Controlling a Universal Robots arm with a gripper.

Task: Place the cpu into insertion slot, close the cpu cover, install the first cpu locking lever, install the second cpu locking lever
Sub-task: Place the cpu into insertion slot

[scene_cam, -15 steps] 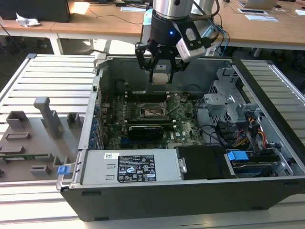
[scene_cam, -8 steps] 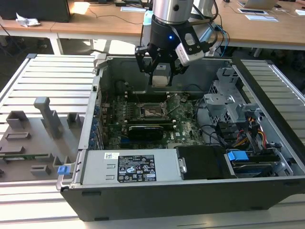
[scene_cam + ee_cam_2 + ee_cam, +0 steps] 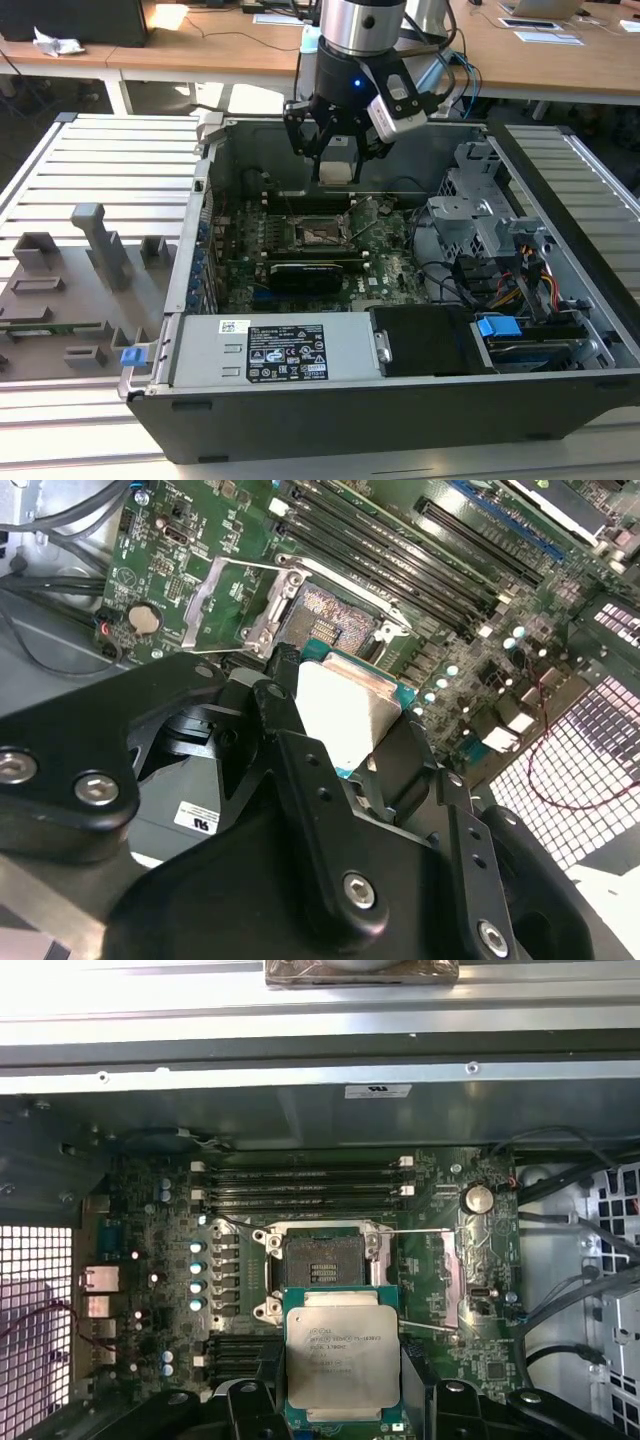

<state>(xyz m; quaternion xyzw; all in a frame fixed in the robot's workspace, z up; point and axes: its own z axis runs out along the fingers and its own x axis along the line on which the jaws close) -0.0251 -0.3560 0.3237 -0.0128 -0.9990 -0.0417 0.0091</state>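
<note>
While our gripper [image 3: 337, 170] clamps the cpu [image 3: 342, 1360] by its edges, we hold it above the motherboard [image 3: 130, 1220]. The insertion slot [image 3: 322, 1260] lies uncovered.

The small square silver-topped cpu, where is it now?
In both wrist views the cpu is clamped in the black gripper above the green motherboard, near the empty black insertion slot.

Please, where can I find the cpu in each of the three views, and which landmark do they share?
Exterior view: the cpu is held in the gripper, over the open computer case.
Second wrist view: the cpu appears beside the insertion slot.
First wrist view: the cpu, metal top showing, appears next to the slot.
Shared landmark: the insertion slot, uncovered.
</note>
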